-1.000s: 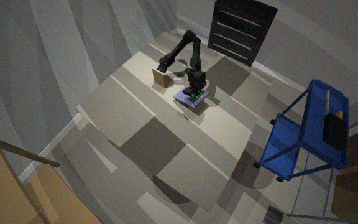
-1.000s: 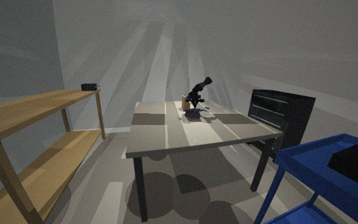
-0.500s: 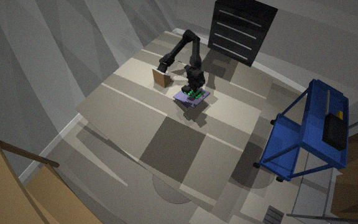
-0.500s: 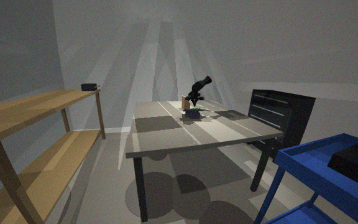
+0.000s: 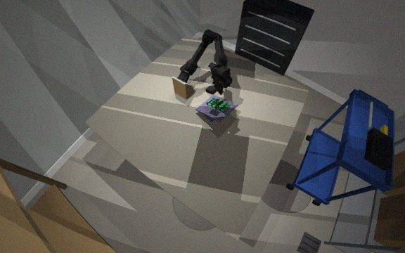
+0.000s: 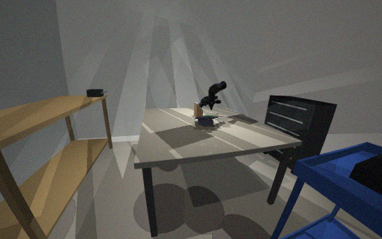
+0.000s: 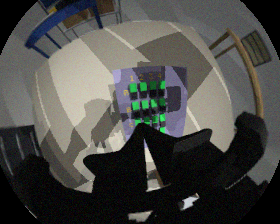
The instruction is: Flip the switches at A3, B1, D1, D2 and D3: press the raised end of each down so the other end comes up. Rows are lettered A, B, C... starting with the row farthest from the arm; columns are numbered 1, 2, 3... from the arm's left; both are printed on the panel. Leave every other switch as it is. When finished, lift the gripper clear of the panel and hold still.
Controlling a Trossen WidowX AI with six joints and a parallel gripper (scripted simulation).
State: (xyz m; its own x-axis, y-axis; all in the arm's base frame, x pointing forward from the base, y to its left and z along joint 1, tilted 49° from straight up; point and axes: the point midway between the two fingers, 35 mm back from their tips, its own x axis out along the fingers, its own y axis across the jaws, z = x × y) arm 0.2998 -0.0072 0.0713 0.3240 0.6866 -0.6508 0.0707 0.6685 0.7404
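Note:
The purple switch panel [image 5: 206, 112] [image 6: 205, 121] [image 7: 178, 118] stands on the table, with green-and-black switches in lettered rows and columns 1 to 4. In the wrist view, switch A3 [image 7: 152, 89] shows a dimmer green far half, in shadow. Switch B1 [image 7: 136, 108] shows green on its far half and black on its near half. Row C is partly covered and row D is hidden behind the fingers, so D1, D2 and D3 cannot be read. My gripper [image 7: 140, 125] [image 6: 211, 109] is shut and empty, above and arm-side of the panel.
A brown block [image 5: 181, 88] [image 6: 197, 109] stands upright on the table [image 5: 146, 140] beside the panel, close to the arm. A blue cart [image 5: 355, 105], a black drawer cabinet [image 5: 273, 35] and a wooden shelf unit [image 6: 42, 109] stand around the table.

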